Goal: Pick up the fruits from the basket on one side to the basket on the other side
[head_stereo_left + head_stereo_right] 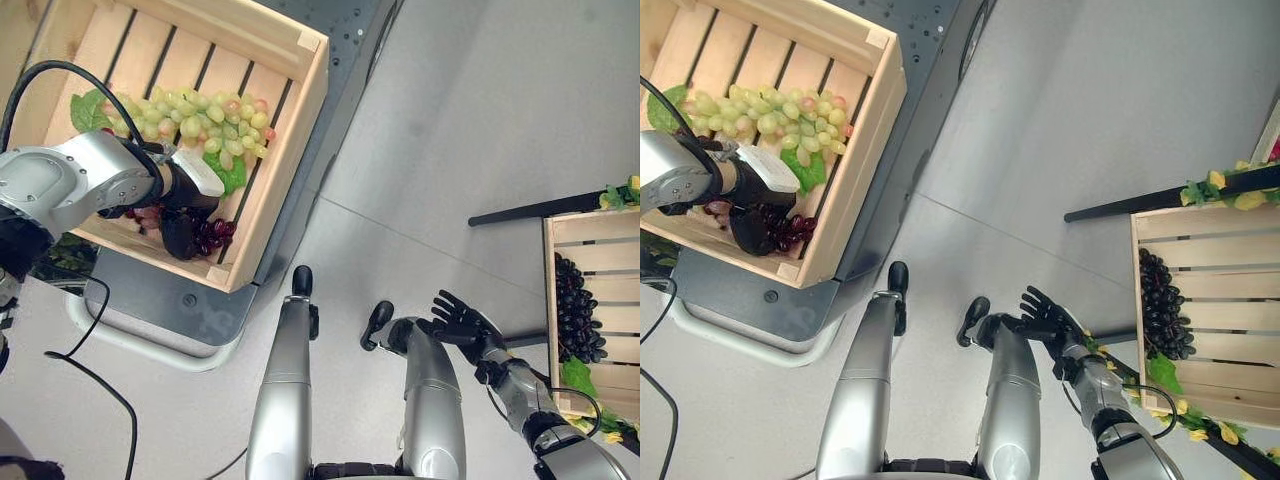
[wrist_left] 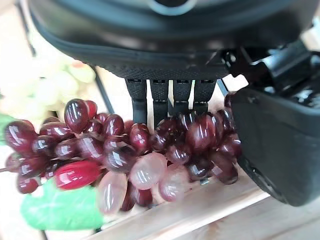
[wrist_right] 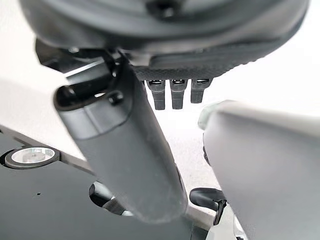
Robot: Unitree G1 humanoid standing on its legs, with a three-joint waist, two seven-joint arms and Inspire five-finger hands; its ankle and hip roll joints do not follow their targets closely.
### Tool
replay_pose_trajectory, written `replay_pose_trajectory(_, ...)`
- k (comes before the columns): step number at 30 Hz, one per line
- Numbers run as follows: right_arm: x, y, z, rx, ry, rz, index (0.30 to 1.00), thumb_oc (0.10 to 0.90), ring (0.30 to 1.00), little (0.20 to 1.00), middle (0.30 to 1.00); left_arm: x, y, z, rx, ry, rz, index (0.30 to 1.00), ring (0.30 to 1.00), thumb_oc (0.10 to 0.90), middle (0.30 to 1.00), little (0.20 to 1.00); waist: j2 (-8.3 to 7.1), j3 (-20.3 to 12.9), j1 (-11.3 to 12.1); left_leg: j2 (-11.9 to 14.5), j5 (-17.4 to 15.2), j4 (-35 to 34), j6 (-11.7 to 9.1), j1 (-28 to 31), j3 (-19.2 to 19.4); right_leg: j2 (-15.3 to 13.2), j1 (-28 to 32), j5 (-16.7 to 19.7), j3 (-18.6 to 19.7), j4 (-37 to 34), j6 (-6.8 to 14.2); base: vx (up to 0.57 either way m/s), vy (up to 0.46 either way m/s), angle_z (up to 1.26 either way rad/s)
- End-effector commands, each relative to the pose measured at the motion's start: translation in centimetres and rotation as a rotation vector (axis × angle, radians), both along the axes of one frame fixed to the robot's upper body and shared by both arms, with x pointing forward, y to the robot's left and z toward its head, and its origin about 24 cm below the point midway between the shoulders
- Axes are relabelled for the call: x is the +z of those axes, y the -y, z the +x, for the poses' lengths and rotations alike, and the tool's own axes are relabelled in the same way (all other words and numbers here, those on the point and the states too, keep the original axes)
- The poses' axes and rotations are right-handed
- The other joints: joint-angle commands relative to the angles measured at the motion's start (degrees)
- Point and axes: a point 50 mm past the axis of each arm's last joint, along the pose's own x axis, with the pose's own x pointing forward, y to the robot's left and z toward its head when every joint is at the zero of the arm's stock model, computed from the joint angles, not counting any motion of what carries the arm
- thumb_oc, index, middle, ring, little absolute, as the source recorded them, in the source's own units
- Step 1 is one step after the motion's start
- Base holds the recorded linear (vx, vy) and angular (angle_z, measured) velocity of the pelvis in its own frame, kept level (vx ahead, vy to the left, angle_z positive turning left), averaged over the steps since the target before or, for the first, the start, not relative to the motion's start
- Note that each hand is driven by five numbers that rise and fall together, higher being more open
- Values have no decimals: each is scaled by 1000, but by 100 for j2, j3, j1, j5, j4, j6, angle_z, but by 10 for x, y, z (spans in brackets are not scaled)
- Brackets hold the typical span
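A bunch of red grapes (image 2: 125, 150) lies at the near end of the left wooden crate (image 1: 290, 150), with a green leaf (image 2: 55, 210) beside it. My left hand (image 1: 183, 225) reaches down into that crate. Its fingers (image 2: 165, 95) go behind the bunch and its thumb (image 2: 280, 145) presses the bunch's side. A bunch of green grapes (image 1: 200, 120) lies further back in the same crate. My right hand (image 1: 460, 315) hovers over the floor with fingers (image 3: 172, 92) spread and nothing in it, left of the right crate (image 1: 590, 230). That crate holds dark grapes (image 1: 578, 315).
The left crate rests on a grey platform (image 1: 150, 300) with a rounded base. A dark stand leg reaches down to the floor behind the right crate, with green leaves and yellow flowers (image 1: 620, 195) at its corner. Light grey floor lies between the two crates.
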Motion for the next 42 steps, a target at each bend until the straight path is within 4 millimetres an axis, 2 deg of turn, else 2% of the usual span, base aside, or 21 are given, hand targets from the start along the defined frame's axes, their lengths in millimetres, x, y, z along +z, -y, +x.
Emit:
replay_pose_trajectory(1,4,22,-13,-98,75,35,900,800,900,900,900,3,-22,-9,98,-20,-3,300,300,400,300,300,29,-63,197,-125,-754,-754,421,960,550,176,-108,1221,191,-129,407,0,0,0)
replay_pose_trajectory(7,3,22,-14,-104,76,38,900,800,900,900,900,4,-22,-9,80,8,-39,300,300,400,300,300,77,-63,206,-150,-768,-802,436,1137,562,177,8,1256,234,-160,426,0,0,0)
replay_pose_trajectory(15,2,20,-14,-109,72,43,900,800,900,900,900,7,-37,-12,90,106,-72,300,300,400,300,300,188,-63,223,-153,-835,-977,473,1896,669,159,639,1320,332,-360,483,-9,-4,-3)
replay_pose_trajectory(18,0,20,-16,-119,54,39,900,800,900,900,900,18,-50,-12,145,283,-262,300,300,400,300,300,246,-63,259,-174,-873,-1105,487,2415,709,139,1098,1324,372,-496,509,5,9,-11)
replay_pose_trajectory(19,-1,21,-18,-121,50,40,900,800,900,900,900,25,-58,-14,194,415,-487,300,300,400,300,300,275,-63,283,-193,-878,-1177,491,2616,725,131,1287,1335,366,-575,518,30,16,-6)
replay_pose_trajectory(21,-5,20,-23,-133,43,50,900,800,900,900,900,25,-73,-18,240,540,-709,300,300,400,300,300,306,-63,342,-236,-864,-1292,494,2909,718,114,1552,1330,351,-666,531,39,-2,-15)
replay_pose_trajectory(22,-7,19,-26,-139,39,56,900,800,900,900,900,18,-86,-24,259,618,-861,300,300,400,300,300,337,-63,357,-263,-846,-1366,495,3085,713,102,1727,1309,336,-720,521,46,-21,-19)
replay_pose_trajectory(26,-10,7,-29,-155,39,70,900,800,900,900,900,-30,-131,-51,381,723,-1190,300,300,400,300,300,409,-72,408,-332,-765,-1661,494,3602,724,62,2187,1276,285,-849,488,43,-29,-9)
replay_pose_trajectory(29,-9,-5,-26,-141,46,69,900,800,900,900,900,-56,-148,-63,476,799,-1416,300,300,400,300,300,457,-223,373,-351,-718,-1899,495,3889,747,73,2364,1248,302,-920,472,39,-16,1)
replay_pose_trajectory(34,-11,-24,-27,-87,47,69,900,800,900,900,900,-94,-152,-71,591,840,-1792,300,300,400,300,300,527,-574,213,-342,-664,-2282,472,4366,861,120,2666,1225,406,-1119,450,16,-14,-12)
replay_pose_trajectory(39,-3,-38,-22,-44,99,76,900,800,900,900,900,-101,-145,-71,569,858,-1948,300,300,400,300,300,576,-863,118,-397,-573,-2678,418,4786,867,230,3062,1238,496,-1554,415,39,-37,-14)
replay_pose_trajectory(42,2,-46,-19,-30,127,93,900,800,900,900,900,-102,-142,-69,555,877,-2036,300,300,400,300,300,604,-1099,72,-458,-504,-2979,366,5064,811,363,3412,1234,541,-2074,393,60,-57,-13)
